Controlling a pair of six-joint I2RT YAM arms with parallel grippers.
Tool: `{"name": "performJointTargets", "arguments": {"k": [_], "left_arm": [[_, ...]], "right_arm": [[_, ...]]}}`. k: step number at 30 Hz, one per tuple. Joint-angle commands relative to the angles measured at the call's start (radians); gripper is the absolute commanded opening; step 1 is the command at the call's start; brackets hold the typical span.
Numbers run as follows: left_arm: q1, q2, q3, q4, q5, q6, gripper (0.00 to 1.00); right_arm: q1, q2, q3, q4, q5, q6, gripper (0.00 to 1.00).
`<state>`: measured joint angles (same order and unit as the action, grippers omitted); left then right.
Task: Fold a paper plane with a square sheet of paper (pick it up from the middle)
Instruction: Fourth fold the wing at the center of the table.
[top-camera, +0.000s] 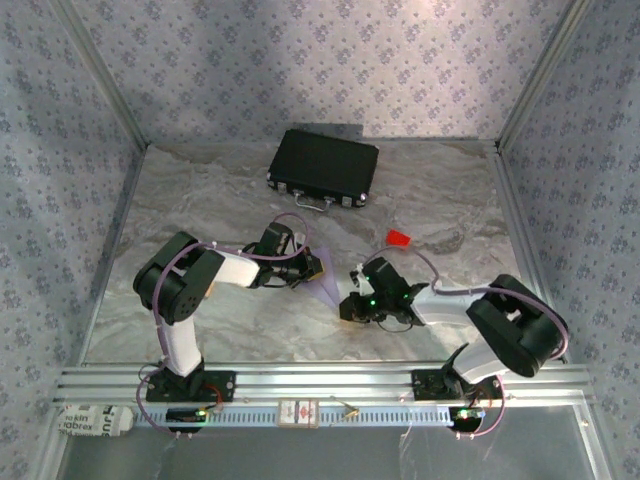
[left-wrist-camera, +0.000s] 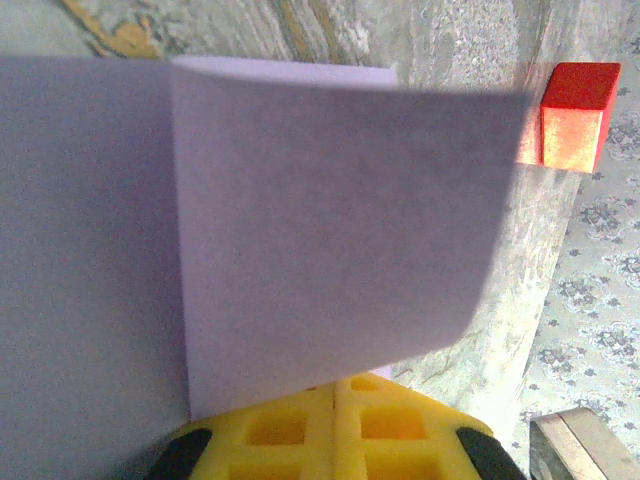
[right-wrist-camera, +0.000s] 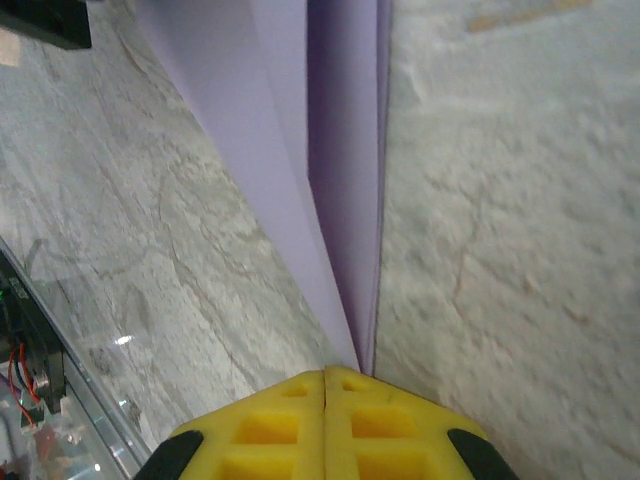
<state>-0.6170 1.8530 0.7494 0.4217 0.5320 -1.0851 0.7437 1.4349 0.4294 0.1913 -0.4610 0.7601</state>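
1. Two tools share one thing: the lilac sheet of paper (left-wrist-camera: 330, 230), already folded into layers, hangs between them over the middle of the bench (top-camera: 240, 320). It is apart from both the red block (top-camera: 400, 238) and the black case (top-camera: 323, 168).
2. Left tool (left-wrist-camera: 335, 398): its yellow fingers (left-wrist-camera: 280, 432) meet with no gap and pinch the lower edge of the sheet, which rises in front of the wrist camera as a curved flap.
3. Right tool (right-wrist-camera: 326, 378): its jaws are likewise closed on the paper, at a narrow end where several layers run together along a long crease.
4. Judged stage: mid-fold, with a crease in place but no finished dart shape.
5. Risk of tearing: thin paper clamped at two points will probably rip if the arms draw apart or twist against each other.
6. Risk of slipping layers: the right tool pinches a stack near its very tip, so a small tug could pull one layer free and skew the crease.
7. Risk of a false crease: the flap at the left tool bows, and pressing it down unaligned would likely set a crooked line.
8. Risk of collision: the tools sit close in the top view, so any move toward each other could knock them together or crumple the sheet.
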Motion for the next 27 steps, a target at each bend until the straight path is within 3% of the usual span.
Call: {"name": "performJointTargets", "arguments": {"k": [1, 5, 15, 27], "left_arm": [[0.014, 0.022, -0.046, -0.127, -0.056, 0.005, 0.05], [0.014, 0.02, -0.049, -0.126, -0.057, 0.005, 0.05], [0.013, 0.015, -0.05, -0.124, -0.058, 0.006, 0.05], [0.013, 0.015, -0.053, -0.12, -0.055, 0.004, 0.05]], "right_arm": [[-0.013, -0.073, 0.015, -0.073, -0.023, 0.012, 0.07], [-0.03, -0.101, 0.112, -0.132, -0.013, -0.032, 0.07], [-0.022, 0.116, 0.309, -0.165, 0.029, -0.053, 0.08], [-0.017, 0.241, 0.375, -0.235, 0.069, -0.067, 0.08]]}}
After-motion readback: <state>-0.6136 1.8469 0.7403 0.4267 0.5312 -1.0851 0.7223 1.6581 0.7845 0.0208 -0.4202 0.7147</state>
